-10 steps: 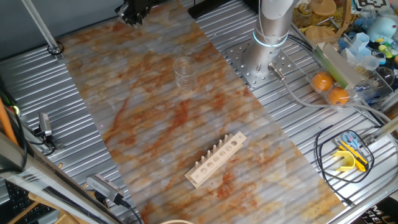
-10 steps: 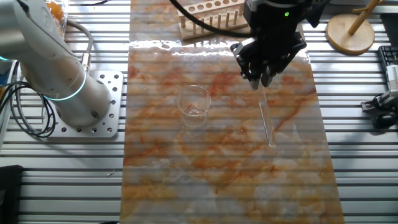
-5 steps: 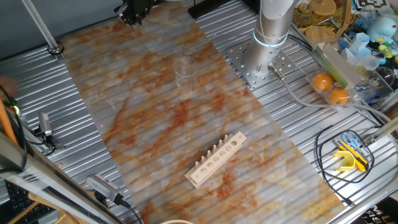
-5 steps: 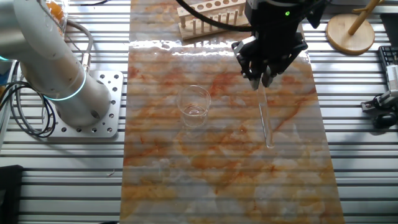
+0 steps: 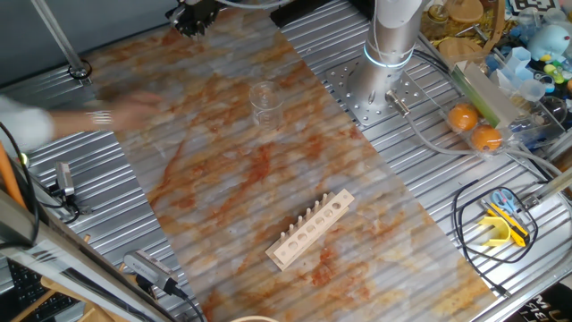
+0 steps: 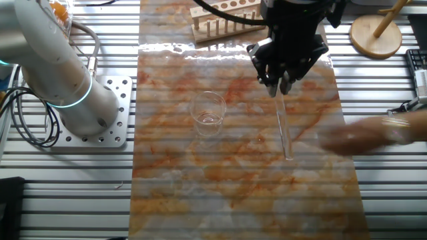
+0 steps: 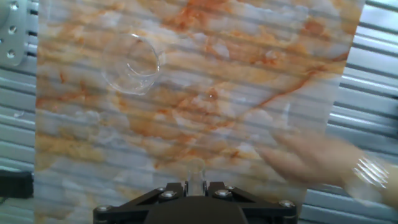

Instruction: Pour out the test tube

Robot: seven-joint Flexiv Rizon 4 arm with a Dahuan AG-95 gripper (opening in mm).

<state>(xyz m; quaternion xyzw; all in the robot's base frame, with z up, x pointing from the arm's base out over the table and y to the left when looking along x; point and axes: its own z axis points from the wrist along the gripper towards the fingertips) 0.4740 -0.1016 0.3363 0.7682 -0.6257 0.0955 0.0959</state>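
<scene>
1. The gripper hangs above the marble-patterned mat, on the side of the beaker that is away from the robot base. Its black fingers are drawn narrow, and they clamp the top end of the test tube.
2. The test tube hangs down from the fingers, almost upright with a small tilt. It is thin, clear and hard to see. Its lower end is well clear of the mat.
3. In the hand view the gripper is at the bottom edge, and the mouth of the test tube sits between the two jaws. The beaker stands well apart from it, toward the upper left.
4. The beaker stands upright on the mat, between the test tube and the robot base.
5. A blurred human hand reaches over the mat from the side far from the beaker, near the lower part of the test tube. It shows also in the hand view and in the first fixed view.
6. The wooden rack lies on the mat, well apart from the beaker. In that view the gripper is at the top edge.
</scene>
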